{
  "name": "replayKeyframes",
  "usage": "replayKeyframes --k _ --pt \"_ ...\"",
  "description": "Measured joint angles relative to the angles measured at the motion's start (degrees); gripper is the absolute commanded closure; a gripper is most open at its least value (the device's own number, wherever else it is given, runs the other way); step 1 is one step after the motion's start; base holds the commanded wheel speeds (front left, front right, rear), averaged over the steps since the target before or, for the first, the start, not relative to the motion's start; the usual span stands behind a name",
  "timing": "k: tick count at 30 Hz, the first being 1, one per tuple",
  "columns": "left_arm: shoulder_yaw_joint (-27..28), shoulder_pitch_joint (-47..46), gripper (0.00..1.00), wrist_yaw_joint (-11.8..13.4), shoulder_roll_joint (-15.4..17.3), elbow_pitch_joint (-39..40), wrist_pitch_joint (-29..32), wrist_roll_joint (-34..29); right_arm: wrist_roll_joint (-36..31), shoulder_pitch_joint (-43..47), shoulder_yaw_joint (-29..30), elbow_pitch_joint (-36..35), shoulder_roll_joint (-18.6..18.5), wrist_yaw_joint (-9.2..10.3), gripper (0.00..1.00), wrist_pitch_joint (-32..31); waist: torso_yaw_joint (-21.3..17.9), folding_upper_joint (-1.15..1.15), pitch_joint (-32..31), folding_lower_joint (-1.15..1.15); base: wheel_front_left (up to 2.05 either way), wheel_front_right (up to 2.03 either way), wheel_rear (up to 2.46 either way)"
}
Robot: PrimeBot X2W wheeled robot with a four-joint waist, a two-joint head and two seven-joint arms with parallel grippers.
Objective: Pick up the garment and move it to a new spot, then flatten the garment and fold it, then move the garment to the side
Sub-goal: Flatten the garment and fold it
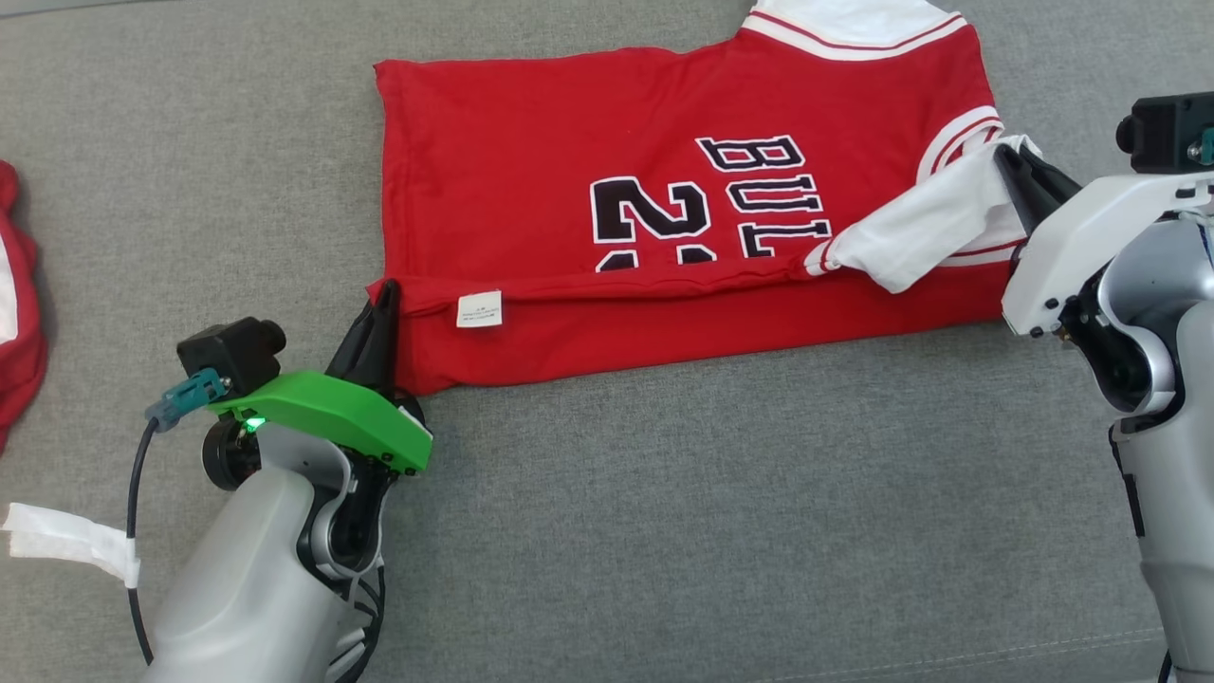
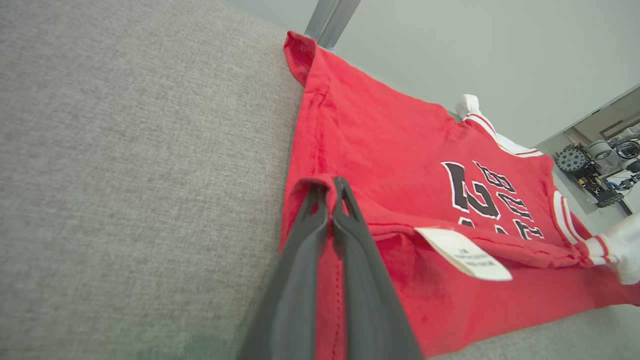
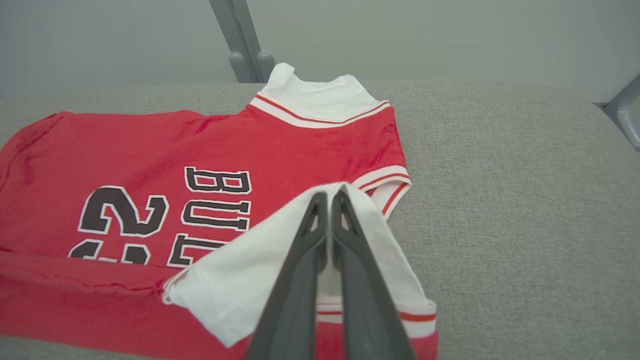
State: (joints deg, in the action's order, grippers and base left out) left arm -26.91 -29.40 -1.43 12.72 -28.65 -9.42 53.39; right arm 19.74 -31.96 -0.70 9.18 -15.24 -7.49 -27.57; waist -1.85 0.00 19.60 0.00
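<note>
The garment (image 1: 607,152) is a red jersey with white sleeves and black lettering, lying on the grey surface with its near long edge folded over onto itself. A white care label (image 1: 479,308) shows on the folded flap. My left gripper (image 1: 387,302) is shut on the folded red hem corner at the jersey's left end; the left wrist view shows the garment (image 2: 400,150) with red cloth pinched between that gripper's (image 2: 331,186) fingers. My right gripper (image 1: 1005,156) is shut on the white sleeve (image 1: 925,232) at the right end, seen as the sleeve (image 3: 240,270) draped around the gripper (image 3: 330,196).
Another red cloth (image 1: 17,313) lies at the far left edge. White tape (image 1: 66,541) wraps my left arm's cable. Grey surface (image 1: 711,512) stretches broadly in front of the jersey. A metal frame post (image 3: 240,40) rises behind the surface.
</note>
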Motion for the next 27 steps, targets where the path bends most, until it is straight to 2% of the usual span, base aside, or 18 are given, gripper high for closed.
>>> replayKeyframes --k 7,8,9,10,12,21,27 --pt "0.29 -1.72 1.00 0.92 -0.94 -1.78 -1.24 -0.27 -0.31 -2.83 -0.42 3.25 -0.71 0.00 1.00 3.02 0.57 0.00 1.33 0.00 0.00 0.00 0.00" --pt "0.32 -1.96 0.93 0.96 -1.08 -2.02 -1.27 -0.27 -0.43 -3.02 -0.44 3.76 -0.66 -0.01 1.00 3.37 0.67 0.00 1.48 0.00 0.00 0.00 0.00" --pt "0.33 -2.14 0.65 0.97 -1.18 -2.26 -1.32 -0.27 -0.68 -3.28 -0.40 4.33 -0.54 -0.01 1.00 3.83 0.75 0.00 1.65 0.00 0.00 0.00 0.00" --pt "0.31 -2.29 0.00 1.00 -1.27 -2.48 -1.33 -0.27 -0.71 -3.56 -0.16 4.86 -0.31 0.00 1.00 4.01 0.82 0.00 1.77 0.00 0.00 0.00 0.00" --pt "0.30 -2.70 0.00 1.01 -1.46 -2.90 -1.79 -0.35 -0.70 -4.02 -0.07 5.68 0.36 0.00 0.00 5.20 1.01 0.00 2.04 0.00 0.00 0.00 0.00" --pt "0.34 -2.17 0.00 0.80 -0.41 -2.48 -4.31 -3.25 0.05 -4.72 -0.94 6.84 0.88 0.00 0.00 8.50 1.18 0.00 0.83 0.00 0.00 0.00 0.00" --pt "-0.41 2.78 0.00 2.68 1.54 0.74 -5.28 -7.67 0.34 -0.01 1.78 4.93 0.21 0.00 0.00 4.74 1.22 0.00 -1.11 0.00 0.00 0.00 0.00"
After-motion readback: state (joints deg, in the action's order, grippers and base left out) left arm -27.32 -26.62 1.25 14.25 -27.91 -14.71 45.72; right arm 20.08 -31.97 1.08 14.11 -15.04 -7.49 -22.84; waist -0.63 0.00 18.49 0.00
